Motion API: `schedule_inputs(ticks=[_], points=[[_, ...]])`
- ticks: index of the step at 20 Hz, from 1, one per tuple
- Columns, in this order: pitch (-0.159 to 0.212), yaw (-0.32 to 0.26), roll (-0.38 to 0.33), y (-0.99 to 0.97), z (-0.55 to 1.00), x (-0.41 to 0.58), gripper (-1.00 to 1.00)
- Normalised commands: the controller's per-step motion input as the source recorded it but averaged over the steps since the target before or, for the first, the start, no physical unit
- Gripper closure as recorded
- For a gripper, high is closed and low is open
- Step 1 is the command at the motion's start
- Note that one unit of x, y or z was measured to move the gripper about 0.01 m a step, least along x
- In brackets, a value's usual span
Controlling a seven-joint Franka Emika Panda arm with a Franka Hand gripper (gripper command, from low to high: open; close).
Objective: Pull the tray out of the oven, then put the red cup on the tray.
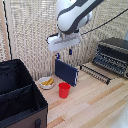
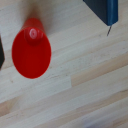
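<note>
Beside the red cup (image 1: 64, 90) sits a white bowl (image 1: 46, 83) holding yellow food. The cup, plain and tapered, stands upright on the wooden table (image 1: 95, 102), apparently empty. The gripper (image 1: 64, 52) hangs above it; finger spacing is unclear.

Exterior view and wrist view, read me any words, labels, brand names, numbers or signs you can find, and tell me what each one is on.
None can be read in either view.
Oven: the front shows no legible marking; too blurred to tell whether any is there.
Red cup: plain, no print.
Black fabric bin: no label visible.
Dark-blue panel: plain.
Robot arm: no legible marking.
</note>
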Motion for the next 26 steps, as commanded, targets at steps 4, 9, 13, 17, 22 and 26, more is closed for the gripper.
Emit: schedule_inputs(ticks=[4,9,13,17,22,26], points=[[0.000,0.095,-0.353,-0.16,0.03,0.000,-1.00],[-0.012,0.132,-0.278,-0.27,0.07,-0.002,-1.00],[-0.005,0.140,-0.209,-0.39,0.12,-0.022,-1.00],[-0.007,0.140,-0.200,-0.41,0.11,-0.029,-1.00],[-0.025,0.137,-0.210,-0.41,0.07,-0.029,-1.00],[-0.053,0.141,-0.229,-0.38,0.02,-0.026,-1.00]])
